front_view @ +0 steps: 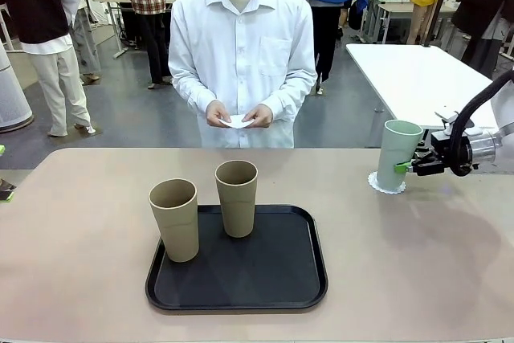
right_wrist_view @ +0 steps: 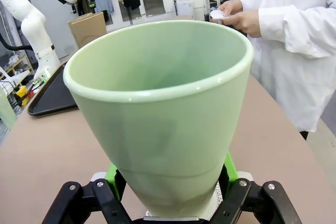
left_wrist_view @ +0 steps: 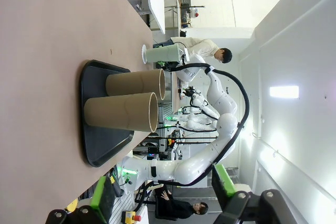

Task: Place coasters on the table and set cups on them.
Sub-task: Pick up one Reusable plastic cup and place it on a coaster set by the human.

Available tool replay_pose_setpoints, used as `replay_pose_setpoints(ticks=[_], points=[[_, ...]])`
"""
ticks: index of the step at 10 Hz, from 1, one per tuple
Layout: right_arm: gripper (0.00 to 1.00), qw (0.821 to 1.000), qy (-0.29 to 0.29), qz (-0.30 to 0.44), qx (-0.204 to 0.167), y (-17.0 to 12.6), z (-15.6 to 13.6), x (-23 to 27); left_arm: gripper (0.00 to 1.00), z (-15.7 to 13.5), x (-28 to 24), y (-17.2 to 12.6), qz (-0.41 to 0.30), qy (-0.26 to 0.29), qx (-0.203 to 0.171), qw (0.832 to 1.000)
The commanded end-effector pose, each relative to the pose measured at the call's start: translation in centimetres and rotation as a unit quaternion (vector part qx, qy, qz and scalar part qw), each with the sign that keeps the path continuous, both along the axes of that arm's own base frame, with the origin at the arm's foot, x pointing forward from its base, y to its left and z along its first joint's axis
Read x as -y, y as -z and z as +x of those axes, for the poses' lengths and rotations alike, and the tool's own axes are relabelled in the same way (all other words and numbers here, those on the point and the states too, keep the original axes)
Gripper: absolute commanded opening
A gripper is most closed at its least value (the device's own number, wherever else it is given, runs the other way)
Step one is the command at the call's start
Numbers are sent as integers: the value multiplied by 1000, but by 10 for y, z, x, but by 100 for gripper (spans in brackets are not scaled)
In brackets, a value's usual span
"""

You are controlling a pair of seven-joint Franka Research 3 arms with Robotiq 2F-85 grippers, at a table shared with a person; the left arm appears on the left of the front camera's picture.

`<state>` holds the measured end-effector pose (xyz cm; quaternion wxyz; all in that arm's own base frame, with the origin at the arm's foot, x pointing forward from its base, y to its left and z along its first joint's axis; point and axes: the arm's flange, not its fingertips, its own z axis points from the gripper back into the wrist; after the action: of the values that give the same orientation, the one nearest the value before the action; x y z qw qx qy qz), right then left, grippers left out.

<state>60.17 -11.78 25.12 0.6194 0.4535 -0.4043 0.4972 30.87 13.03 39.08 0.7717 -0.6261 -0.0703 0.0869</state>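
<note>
One of the three cups, the mint green cup (front_view: 397,150), stands at the right side of the table (front_view: 80,238), and its base appears to sit on a lacy white coaster (front_view: 379,185); whether it rests fully or hangs just above I cannot tell. The right gripper (front_view: 406,167) is clamped on the lower part of this cup, its green pads (right_wrist_view: 112,175) pressing the wall from both sides. So I judge that the step in hand is the setting of the first cup on the first coaster. The nearer tan cup (front_view: 174,218) and the farther tan cup (front_view: 237,197) stand upright, side by side, on the black tray (front_view: 313,279) near the middle of the table. The person at the far side holds white paper (front_view: 238,123) between the hands (front_view: 218,112), probably the other coasters, not yet laid down. The left gripper (left_wrist_view: 163,195) has its jaws wide apart and holds nothing. The next move, I think, calls for the right jaws to let go gently and pull away without tipping the tall cup or dragging the light doily; then a second coaster must lie on the table before a tan cup leaves the tray
</note>
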Motion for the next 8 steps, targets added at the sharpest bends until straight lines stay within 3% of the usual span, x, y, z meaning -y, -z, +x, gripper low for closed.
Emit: replay_pose_setpoints(ticks=[1, 6, 7, 8], points=[[84, 1000, -15, 2, 6, 3, 9, 2, 100, 0, 0, -1, -7, -2, 6, 1000], [84, 1000, -19, 4, 0, 13, 14, 2, 100, 0, 0, -1, -7, -2, 6, 1000], [100, 1000, -18, 1, 3, 13, 14, 2, 100, 0, 0, -1, -7, -2, 6, 1000], [100, 1000, -19, 1, 2, 13, 14, 2, 100, 0, 0, -1, -7, -2, 6, 1000]])
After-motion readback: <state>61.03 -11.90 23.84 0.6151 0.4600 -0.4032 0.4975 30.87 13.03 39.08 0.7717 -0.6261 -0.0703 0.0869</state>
